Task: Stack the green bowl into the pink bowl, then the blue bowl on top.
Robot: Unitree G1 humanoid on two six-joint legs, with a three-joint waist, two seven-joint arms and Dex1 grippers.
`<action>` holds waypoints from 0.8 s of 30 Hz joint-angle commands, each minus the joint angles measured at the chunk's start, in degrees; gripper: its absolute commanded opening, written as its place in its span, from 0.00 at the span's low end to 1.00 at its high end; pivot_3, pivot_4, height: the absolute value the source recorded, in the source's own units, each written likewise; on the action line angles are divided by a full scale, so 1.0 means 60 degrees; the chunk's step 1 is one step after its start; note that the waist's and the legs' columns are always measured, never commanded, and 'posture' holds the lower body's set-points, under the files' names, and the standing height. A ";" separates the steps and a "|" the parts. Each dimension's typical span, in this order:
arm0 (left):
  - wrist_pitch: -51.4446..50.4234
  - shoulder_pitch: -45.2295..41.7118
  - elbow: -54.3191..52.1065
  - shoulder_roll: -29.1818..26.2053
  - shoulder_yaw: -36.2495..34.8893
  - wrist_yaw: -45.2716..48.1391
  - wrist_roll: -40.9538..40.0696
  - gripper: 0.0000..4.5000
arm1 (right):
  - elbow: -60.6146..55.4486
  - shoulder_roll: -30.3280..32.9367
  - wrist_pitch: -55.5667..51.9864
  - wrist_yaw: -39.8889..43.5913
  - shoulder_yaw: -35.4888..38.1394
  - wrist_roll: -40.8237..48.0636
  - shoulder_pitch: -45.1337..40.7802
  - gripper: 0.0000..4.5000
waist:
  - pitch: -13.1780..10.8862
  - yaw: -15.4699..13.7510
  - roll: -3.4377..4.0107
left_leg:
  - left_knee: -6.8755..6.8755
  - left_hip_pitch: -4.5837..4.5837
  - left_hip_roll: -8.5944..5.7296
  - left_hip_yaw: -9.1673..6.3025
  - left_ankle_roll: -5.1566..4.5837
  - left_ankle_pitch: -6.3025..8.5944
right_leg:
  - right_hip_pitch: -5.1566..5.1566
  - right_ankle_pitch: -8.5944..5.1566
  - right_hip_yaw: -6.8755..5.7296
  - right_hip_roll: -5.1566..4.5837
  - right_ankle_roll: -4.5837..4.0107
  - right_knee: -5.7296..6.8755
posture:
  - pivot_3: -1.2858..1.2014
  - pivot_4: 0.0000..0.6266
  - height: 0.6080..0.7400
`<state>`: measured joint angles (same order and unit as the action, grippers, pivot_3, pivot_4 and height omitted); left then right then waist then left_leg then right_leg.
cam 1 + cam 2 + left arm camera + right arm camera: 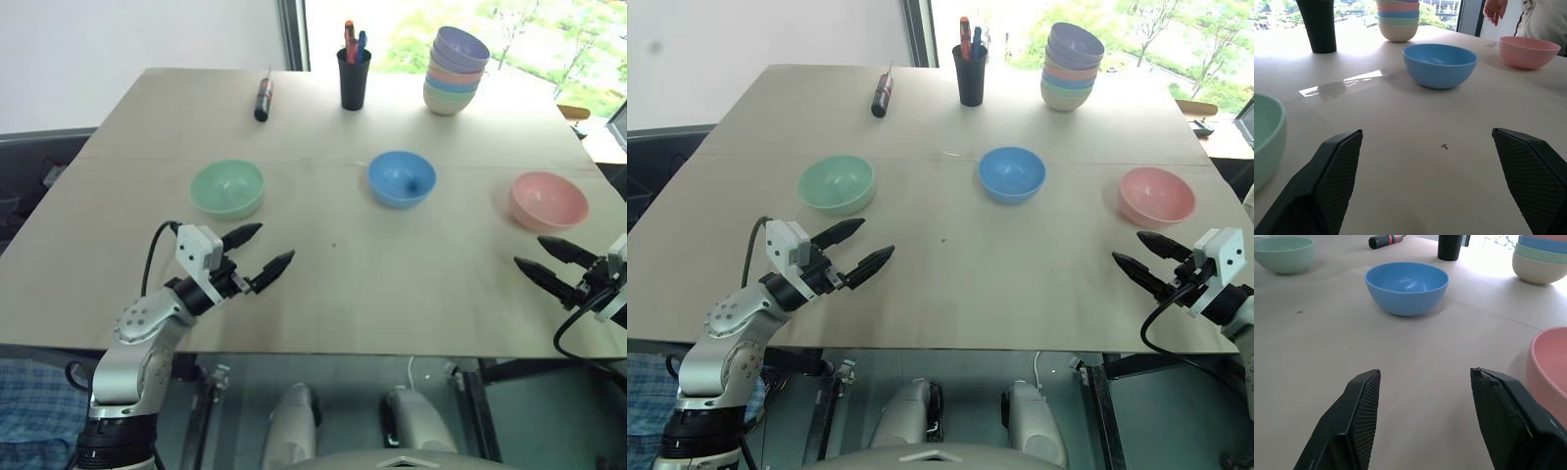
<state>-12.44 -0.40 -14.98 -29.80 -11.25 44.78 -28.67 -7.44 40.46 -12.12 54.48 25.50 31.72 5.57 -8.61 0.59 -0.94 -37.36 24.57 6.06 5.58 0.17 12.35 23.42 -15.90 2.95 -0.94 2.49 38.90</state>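
The green bowl (227,188) sits on the table's left part, the blue bowl (402,178) in the middle and the pink bowl (548,201) at the right, all upright and apart from one another. My left gripper (265,251) hovers open just in front of the green bowl, empty, pointing toward the table's middle. Near the table's right front edge my right gripper (540,256) is open and empty, just in front of the pink bowl. The wrist views show the blue bowl (1439,64) ahead of both grippers and the pink bowl (1550,366) beside the right fingers.
A tall stack of pastel bowls (455,70) stands at the back right, a black cup with pens (354,76) at the back centre and a dark marker (264,99) at the back left. A person's hand (1494,10) shows beyond the table in the left wrist view.
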 commanded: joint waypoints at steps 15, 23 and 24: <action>0.0696 -0.0584 0.0761 0.0060 -0.0093 0.0824 -0.0234 1.00 | -0.0895 -0.0163 -0.0015 -0.0286 0.0018 0.0128 0.0348 0.68 | 0.0001 -0.0002 0.0000 | 0.0000 0.0000 0.0000 0.0000 0.0000 0.0000 | 0.0000 0.0000 -0.0001 0.0001 0.0000 0.0001 | 0.52 0.24 1.00; 0.0798 -0.0657 0.0764 0.0186 0.0036 0.1044 -0.0296 1.00 | -0.0967 -0.0010 -0.0038 -0.0484 0.0053 -0.0007 0.0331 0.68 | 0.0001 -0.0002 0.0000 | -0.0001 0.0000 0.0000 0.0002 0.0000 0.0000 | 0.0000 0.0000 0.0000 0.0000 0.0001 0.0001 | 0.52 0.24 1.00; 0.0773 -0.0663 0.0691 0.0227 0.0071 0.1127 -0.0403 1.00 | -0.0988 0.0109 -0.0303 -0.0628 0.0028 -0.0042 0.0286 0.68 | 0.0001 -0.0001 0.0000 | -0.0001 0.0000 0.0000 0.0001 0.0000 0.0000 | 0.0000 0.0000 0.0000 0.0000 0.0001 0.0001 | 0.52 0.24 1.00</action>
<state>-9.09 -3.66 -9.71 -29.00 -11.09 50.19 -29.44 -11.26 39.48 -12.48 52.07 24.65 31.68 8.05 -8.60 0.58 -0.94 -37.37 24.57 6.06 5.59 0.17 12.35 23.42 -15.90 2.95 -0.94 2.49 38.91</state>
